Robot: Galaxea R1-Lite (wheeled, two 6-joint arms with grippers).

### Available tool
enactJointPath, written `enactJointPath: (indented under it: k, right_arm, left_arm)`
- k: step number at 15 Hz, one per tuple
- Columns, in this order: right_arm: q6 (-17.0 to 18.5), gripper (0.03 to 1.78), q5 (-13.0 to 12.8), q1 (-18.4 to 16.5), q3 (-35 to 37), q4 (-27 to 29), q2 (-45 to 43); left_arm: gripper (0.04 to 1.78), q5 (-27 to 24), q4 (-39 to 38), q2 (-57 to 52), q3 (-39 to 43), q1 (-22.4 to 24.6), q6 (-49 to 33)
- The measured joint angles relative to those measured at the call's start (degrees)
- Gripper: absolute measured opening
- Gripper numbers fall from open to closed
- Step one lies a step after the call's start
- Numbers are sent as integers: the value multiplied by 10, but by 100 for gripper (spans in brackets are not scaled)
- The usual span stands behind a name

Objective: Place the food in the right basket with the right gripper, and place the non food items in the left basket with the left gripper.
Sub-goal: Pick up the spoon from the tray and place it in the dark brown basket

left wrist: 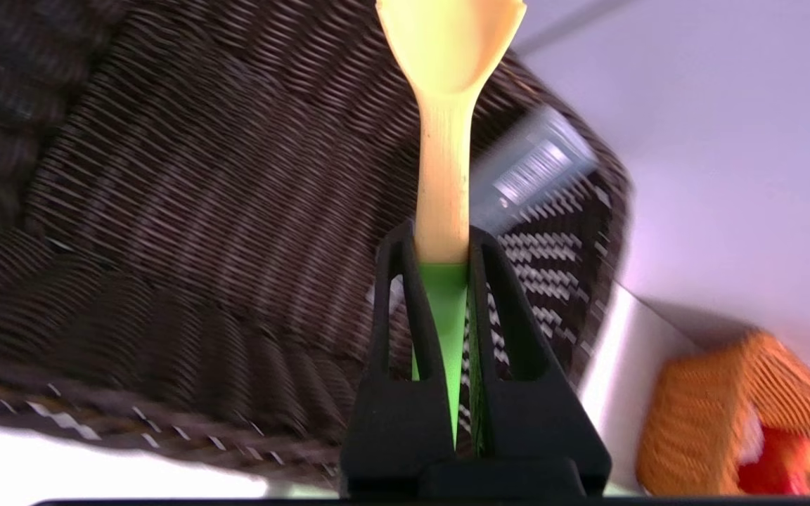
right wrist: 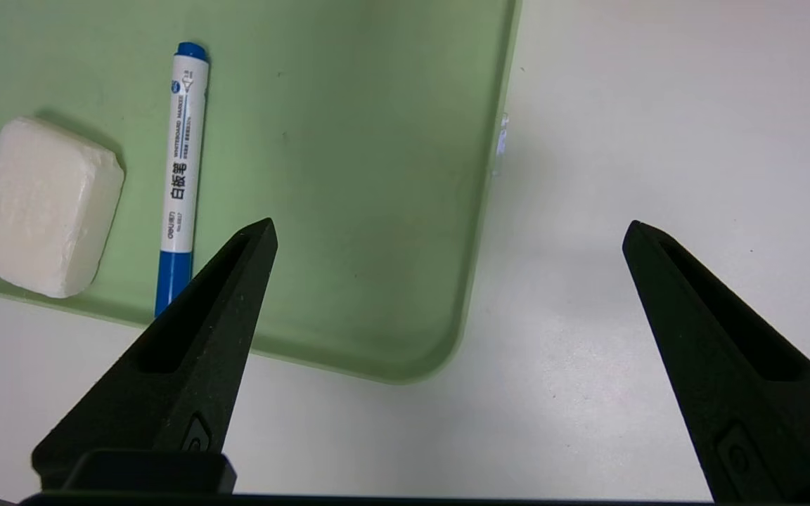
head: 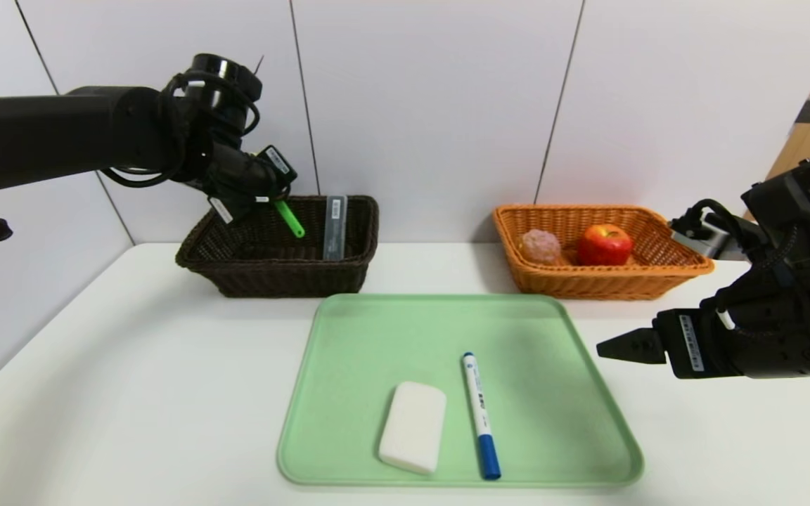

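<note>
Your left gripper (left wrist: 440, 246) is holding the yellow green-handled plastic fork (left wrist: 444, 140) over the dark brown wicker basket (head: 264, 270), while the white bar (head: 413, 426) and blue-capped marker (head: 479, 414) are waiting on the green tray (head: 553, 393), your right gripper (right wrist: 447, 232) gaping empty

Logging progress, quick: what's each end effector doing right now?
Left end effector: shut on the fork, above the dark basket.
Right end effector: open, empty, beside the tray.
</note>
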Motion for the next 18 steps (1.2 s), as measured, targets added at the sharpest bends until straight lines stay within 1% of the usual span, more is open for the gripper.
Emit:
enactJointPath:
  k: [2, 5, 11, 12, 14, 15, 16, 17, 18]
  right_arm:
    - [0, 170, 0, 1, 1, 0, 0]
    - [0, 170, -1, 2, 3, 0, 0]
    - [1, 170, -1, 2, 1, -2, 0]
    - [1, 170, -1, 2, 1, -12, 0]
    - [5, 170, -3, 1, 17, -69, 1]
    - [3, 170, -9, 0, 34, -106, 1]
    - [2, 170, -26, -1, 49, -141, 1]
    - [2, 170, -53, -2, 61, -172, 3]
    - [3, 170, -79, -3, 67, -184, 3]
  left_arm:
    - [13, 0, -1, 23, -1, 10, -2]
    - [13, -1, -27, 56, -2, 23, 1]
    - [13, 2, -31, 84, -2, 31, 3]
    - [13, 4, -33, 83, -2, 32, 4]
    - [13, 6, -36, 75, -2, 31, 6]
    - [13, 7, -36, 71, -2, 32, 8]
    - [13, 8, -36, 69, -2, 32, 13]
    - [13, 8, -36, 67, -2, 32, 15]
    - [28, 8, -34, 66, -2, 31, 16]
